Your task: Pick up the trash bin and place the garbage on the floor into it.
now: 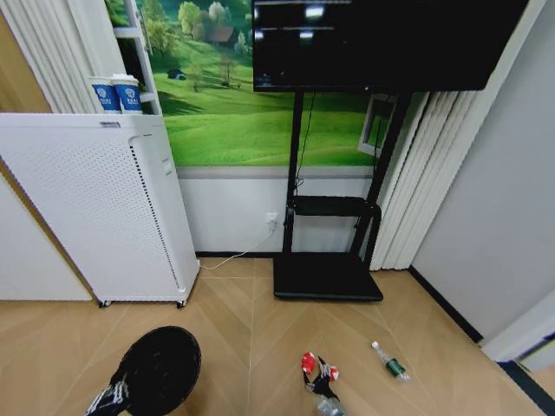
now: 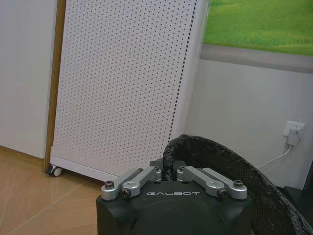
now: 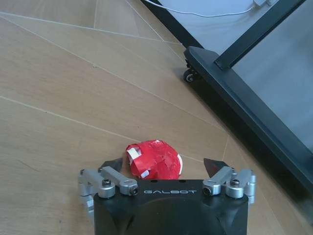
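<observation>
Right gripper (image 3: 167, 169) sits low over the floor (image 3: 58, 93), jaws spread wide with a crumpled red-and-white wrapper (image 3: 152, 159) between the fingertips, not yet pinched. Left gripper (image 2: 168, 172) is clamped on the rim of the trash bin (image 2: 230, 166), which hangs tilted beside the white perforated appliance (image 1: 95, 208). From the head camera, the bin (image 1: 160, 368) is left of the wrapper (image 1: 310, 362), and the clear bottle (image 1: 392, 362) lies right of the wrapper, apart from it.

Risks, as judged:
- Wrapper is rounded and crushed; closing off-centre could squirt it along the parquet.
- Thin rim hold; bin may swing or slip.
- Tilted mouth could let a dropped piece miss.
</observation>
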Controlling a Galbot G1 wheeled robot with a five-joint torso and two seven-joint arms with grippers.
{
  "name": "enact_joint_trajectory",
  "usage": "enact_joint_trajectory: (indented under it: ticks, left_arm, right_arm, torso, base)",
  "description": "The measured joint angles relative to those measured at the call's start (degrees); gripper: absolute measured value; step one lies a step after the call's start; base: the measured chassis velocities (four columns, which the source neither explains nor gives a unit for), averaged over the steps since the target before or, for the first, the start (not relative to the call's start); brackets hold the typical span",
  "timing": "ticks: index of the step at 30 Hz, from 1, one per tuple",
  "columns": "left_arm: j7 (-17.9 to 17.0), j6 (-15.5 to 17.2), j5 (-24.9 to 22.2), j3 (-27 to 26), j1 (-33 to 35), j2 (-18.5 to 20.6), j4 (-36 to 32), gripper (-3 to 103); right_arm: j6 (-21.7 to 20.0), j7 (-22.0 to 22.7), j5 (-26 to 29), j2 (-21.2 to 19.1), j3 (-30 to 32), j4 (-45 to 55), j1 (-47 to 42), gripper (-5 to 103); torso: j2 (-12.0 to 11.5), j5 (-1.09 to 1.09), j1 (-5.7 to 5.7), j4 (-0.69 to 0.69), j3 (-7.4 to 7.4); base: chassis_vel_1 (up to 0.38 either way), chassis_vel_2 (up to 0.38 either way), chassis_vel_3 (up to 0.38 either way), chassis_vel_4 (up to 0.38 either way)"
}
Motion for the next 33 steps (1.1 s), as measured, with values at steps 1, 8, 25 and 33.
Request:
enact_joint_trajectory:
  ticks: [1, 8, 25, 33]
  left_arm:
    - [0.0, 0.0, 0.0, 0.0, 0.0, 0.0, 0.0, 8]
    - [0.0, 0.0, 0.0, 0.0, 0.0, -0.2, -0.2, 8]
    - [0.0, 0.6, -0.8, 0.8, -0.5, 0.1, -1.0, 8]
    - [-0.1, 0.8, -0.9, 0.9, -0.9, 0.4, -0.6, 8]
  right_arm:
    - [0.0, 0.0, 0.0, 0.1, 0.0, -0.1, 0.0, 91]
    - [0.0, -0.5, 0.0, 0.6, -0.3, -0.7, 0.7, 65]
    - [0.9, -2.3, 0.3, 1.2, 0.0, -2.2, 1.0, 19]
    - [1.5, -2.7, 0.7, 1.6, 0.1, -2.6, 1.2, 19]
  torso:
    - [0.0, 0.00, 0.00, 0.00, 0.00]
    - [0.0, 0.00, 0.00, 0.00, 0.00]
    - [0.0, 0.00, 0.00, 0.00, 0.00]
    - [0.0, -0.01, 0.00, -0.01, 0.00]
  base:
    - [0.000, 0.000, 0.000, 0.000]
    - [0.000, 0.000, 0.000, 0.000]
    - [0.000, 0.000, 0.000, 0.000]
    - [0.000, 0.000, 0.000, 0.000]
